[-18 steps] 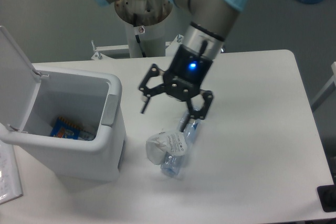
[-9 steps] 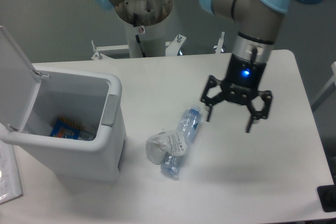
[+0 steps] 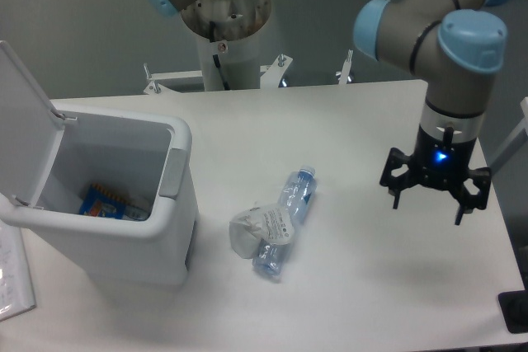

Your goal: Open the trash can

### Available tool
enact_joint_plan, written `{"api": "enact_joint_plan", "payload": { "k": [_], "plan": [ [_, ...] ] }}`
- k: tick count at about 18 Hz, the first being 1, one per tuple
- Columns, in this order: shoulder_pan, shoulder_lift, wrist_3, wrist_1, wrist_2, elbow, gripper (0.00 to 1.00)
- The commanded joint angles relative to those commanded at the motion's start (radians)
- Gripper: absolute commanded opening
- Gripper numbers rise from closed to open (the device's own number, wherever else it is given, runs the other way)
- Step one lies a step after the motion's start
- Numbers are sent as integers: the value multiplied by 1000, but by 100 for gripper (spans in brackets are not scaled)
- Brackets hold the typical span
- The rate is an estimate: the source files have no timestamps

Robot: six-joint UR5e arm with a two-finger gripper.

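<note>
Hovering at the right of the frame, the end effector [image 3: 435, 204] has its two fingers spread and holds nothing. One plastic bottle [image 3: 283, 222] lies mid-frame on the worktop [image 3: 355, 129] beside one crumpled wrapper [image 3: 247, 230]. One trash can [image 3: 124, 204] stands at the left, lid [image 3: 23, 113] raised, a blue packet [image 3: 103, 201] inside.

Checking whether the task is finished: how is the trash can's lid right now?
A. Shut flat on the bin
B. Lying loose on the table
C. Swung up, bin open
C: the trash can has its lid swung up at the left, exposing a blue packet inside.
</note>
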Motion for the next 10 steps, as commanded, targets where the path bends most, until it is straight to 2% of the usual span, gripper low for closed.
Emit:
{"api": "enact_joint_plan", "payload": {
  "k": [10],
  "plan": [
    [-9, -3, 28, -12, 45, -6, 100]
  ]
}}
